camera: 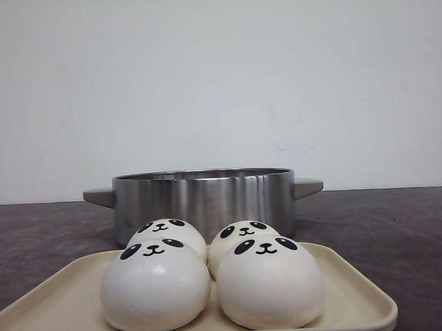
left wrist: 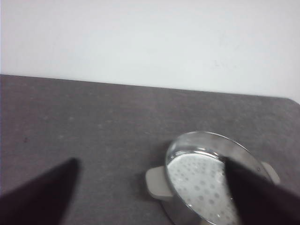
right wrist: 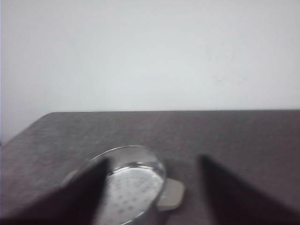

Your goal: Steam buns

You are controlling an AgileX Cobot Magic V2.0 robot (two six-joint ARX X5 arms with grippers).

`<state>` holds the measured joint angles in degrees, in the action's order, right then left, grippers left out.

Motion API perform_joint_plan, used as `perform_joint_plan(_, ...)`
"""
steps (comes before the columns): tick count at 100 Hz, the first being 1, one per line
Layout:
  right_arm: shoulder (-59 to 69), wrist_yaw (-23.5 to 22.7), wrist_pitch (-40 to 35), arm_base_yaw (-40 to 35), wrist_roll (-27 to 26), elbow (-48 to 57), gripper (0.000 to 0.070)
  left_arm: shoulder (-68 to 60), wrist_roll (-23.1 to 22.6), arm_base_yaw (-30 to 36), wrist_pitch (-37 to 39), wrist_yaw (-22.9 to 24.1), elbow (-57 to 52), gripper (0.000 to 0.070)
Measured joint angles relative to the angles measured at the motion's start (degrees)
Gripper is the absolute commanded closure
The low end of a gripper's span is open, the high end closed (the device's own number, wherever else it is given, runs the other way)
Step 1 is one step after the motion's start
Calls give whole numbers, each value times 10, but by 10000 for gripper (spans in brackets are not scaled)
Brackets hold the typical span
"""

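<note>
Four white panda-faced buns sit on a cream tray (camera: pixel 356 291) at the front of the front view: front left (camera: pixel 155 286), front right (camera: pixel 269 282), back left (camera: pixel 167 235), back right (camera: pixel 240 236). Behind them stands a steel steamer pot (camera: pixel 202 199) with beige handles. The pot's perforated white floor shows in the left wrist view (left wrist: pixel 201 183) and the right wrist view (right wrist: pixel 129 187); it holds no buns. My left gripper (left wrist: pixel 150 192) is open and empty, above the table beside the pot. My right gripper (right wrist: pixel 152 187) is open and empty, above the pot's edge. Neither gripper shows in the front view.
The table (camera: pixel 397 225) is dark grey-brown, with a white wall behind. The pot's handles (camera: pixel 309 186) stick out to each side. The tray's front edge reaches the bottom of the front view.
</note>
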<state>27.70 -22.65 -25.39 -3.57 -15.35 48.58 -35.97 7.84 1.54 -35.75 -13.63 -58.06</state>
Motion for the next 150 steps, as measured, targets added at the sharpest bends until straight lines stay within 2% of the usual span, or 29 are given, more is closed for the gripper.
perform_joint_plan(11,13,-22,-5,-2,-15,0,0,4,9,22,-17,-1,0,0)
perform_joint_plan(27,60,-20,-26,-38,-25,0,25,3,35,49,-49,-8,0,0)
perform_joint_plan(35,96,8,-27,-83,-30,0,26,0,38,60,-59,-9,0,0)
perform_joint_plan(54,207,136,-42,-242,-50,0,26,0,42,84,-60,-9,0,0)
perform_joint_plan(63,270,181,-46,-317,-72,0,26,0,42,97,-60,-9,0,0)
perform_joint_plan(74,358,184,-51,-375,-108,8,26,0,42,111,-61,-9,0,0)
perform_joint_plan(91,480,169,-52,-406,-142,47,30,0,42,132,-67,-9,0,0)
perform_joint_plan(113,614,151,-51,-411,-151,103,153,0,42,161,-70,-9,0,0)
perform_joint_plan(143,706,165,-53,-410,-166,125,168,0,42,200,-70,-9,0,0)
perform_joint_plan(147,713,169,-52,-410,-166,126,226,0,42,204,-70,-9,0,0)
perform_joint_plan(149,713,169,-52,-410,-167,128,283,0,42,205,-71,-9,0,0)
perform_joint_plan(150,714,169,-50,-410,-167,128,333,0,42,206,-70,-9,0,0)
